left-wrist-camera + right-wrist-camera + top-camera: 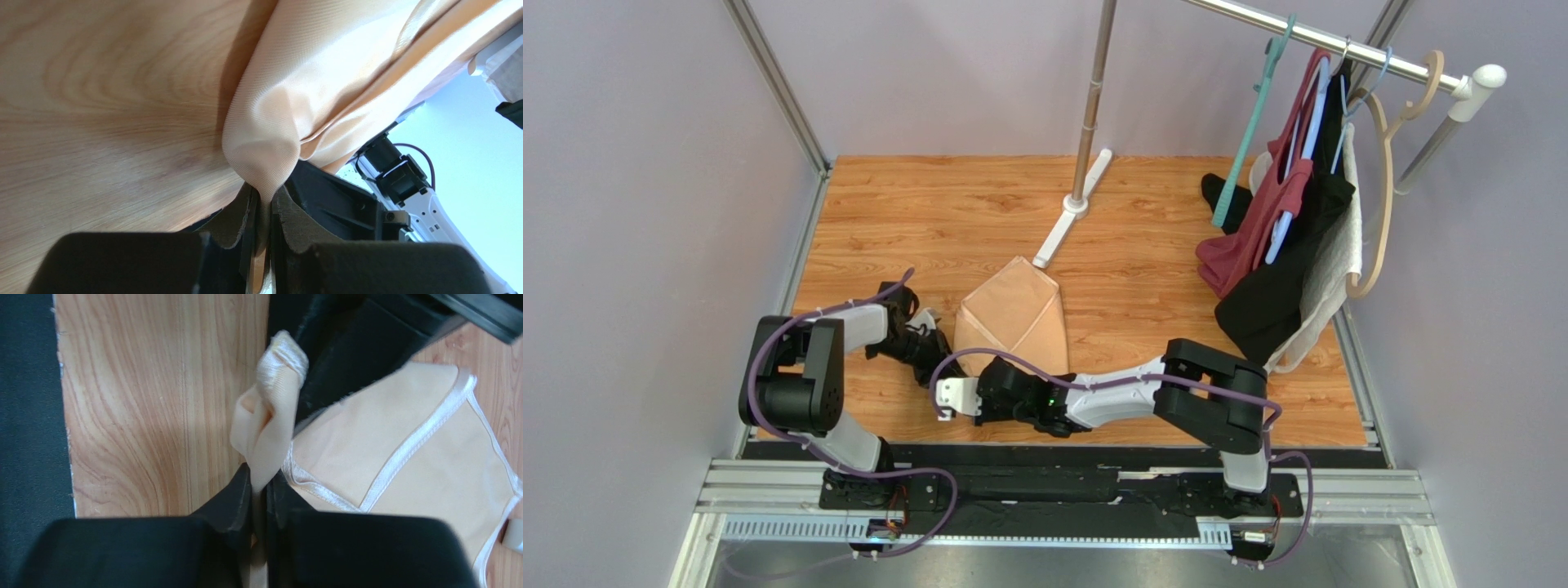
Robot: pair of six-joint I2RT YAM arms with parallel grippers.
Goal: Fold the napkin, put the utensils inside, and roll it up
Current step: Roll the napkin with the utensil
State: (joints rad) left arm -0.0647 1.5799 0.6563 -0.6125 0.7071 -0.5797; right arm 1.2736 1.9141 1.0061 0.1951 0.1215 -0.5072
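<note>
From above, the thin peach-tan square fabric napkin (1016,316) lies folded near the middle of the wooden tabletop (1136,245). Its 12 o'clock corner meets the long white foot of the metal pole (1059,230). The left gripper (932,349) is at the napkin's 8 o'clock corner and the right gripper (955,390) just at 6 o'clock of it. Dark red, black and white garments on hangers (1290,245) hang at 2 o'clock.

In the left wrist view, the left gripper (261,205) is pinched narrow on a bulging fold of the napkin (319,73), lifted off the wood.

In the right wrist view, the right gripper (259,484) is closed on a bunched, hemmed edge of the napkin (399,453), which spreads toward 3 o'clock.
</note>
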